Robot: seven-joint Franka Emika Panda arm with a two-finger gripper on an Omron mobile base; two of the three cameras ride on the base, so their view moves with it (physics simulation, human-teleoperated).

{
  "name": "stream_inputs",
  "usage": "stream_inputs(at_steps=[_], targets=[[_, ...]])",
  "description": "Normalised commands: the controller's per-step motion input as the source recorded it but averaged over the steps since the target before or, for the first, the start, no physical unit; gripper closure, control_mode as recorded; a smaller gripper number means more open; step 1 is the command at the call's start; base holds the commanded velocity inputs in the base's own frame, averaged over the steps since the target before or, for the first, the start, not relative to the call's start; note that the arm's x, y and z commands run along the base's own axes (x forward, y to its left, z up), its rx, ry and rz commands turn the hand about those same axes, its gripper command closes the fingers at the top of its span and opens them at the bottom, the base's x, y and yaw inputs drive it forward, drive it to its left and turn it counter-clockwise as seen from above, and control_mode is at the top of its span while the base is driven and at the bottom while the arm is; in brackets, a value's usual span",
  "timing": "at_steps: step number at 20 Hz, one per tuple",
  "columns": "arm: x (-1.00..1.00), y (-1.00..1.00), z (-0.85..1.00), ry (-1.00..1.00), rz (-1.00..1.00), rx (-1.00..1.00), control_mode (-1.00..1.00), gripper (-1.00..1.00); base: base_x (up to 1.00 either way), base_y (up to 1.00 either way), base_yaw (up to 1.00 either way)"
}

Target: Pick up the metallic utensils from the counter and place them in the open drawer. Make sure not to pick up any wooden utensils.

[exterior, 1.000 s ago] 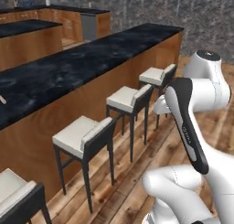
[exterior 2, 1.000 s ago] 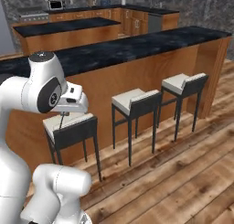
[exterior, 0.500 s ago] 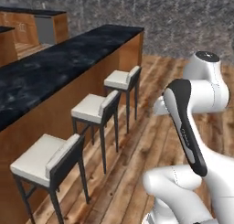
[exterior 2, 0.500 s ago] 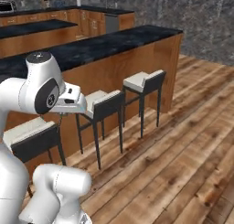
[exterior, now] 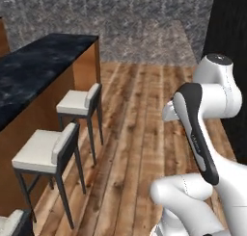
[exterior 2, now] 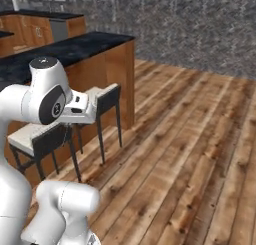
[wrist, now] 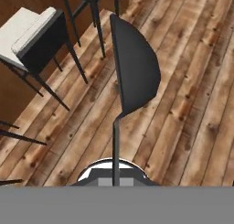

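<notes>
Closest in, the gripper point(wrist: 115, 176) was closed tight on the thin handle of the metal spoon point(wrist: 135, 67). The spoon stood straight out from the fingers in the hand view, its dark grey bowl broad and rounded at the far end. It hung in the air over the plank floor point(wrist: 192, 81), touching nothing but the gripper.

Just beyond it, on the left of the hand view, stood a stool point(wrist: 32, 31) with a pale cushion, a dark back and thin black legs. From the left base view, two such stools point(exterior: 79, 102) point(exterior: 43, 150) were lined up along the brown wood panel under the counter point(exterior: 38, 66), with the corner of a third at the bottom edge. The counter's black marble top ended near the farther stool, and open floor spread to its right. In the right base view the arm's hand sat in front of the stools, short of the end of the counter.

Farther back, a grey stone wall point(exterior: 135, 18) closed the room, and more wood cabinets with dark tops point(exterior 2: 45, 19) stood behind the counter.
</notes>
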Motion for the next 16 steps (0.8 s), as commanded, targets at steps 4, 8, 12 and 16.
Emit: stream_inputs(at_steps=[4, 8, 12, 16], targets=[[0.00, 0.00, 0.00, 0.00, 0.00, 0.00, 1.00, 1.00, 0.99, -0.28, -0.18], [0.00, 0.00, 0.00, 0.00, 0.00, 0.00, 1.00, 1.00, 1.00, 0.00, -0.01], [0.00, 0.00, 0.00, 0.00, 0.00, 0.00, 1.00, 1.00, 1.00, -0.01, 0.00], [0.00, 0.00, 0.00, 0.00, 0.00, 0.00, 1.00, 1.00, 1.00, -0.15, 0.00]])
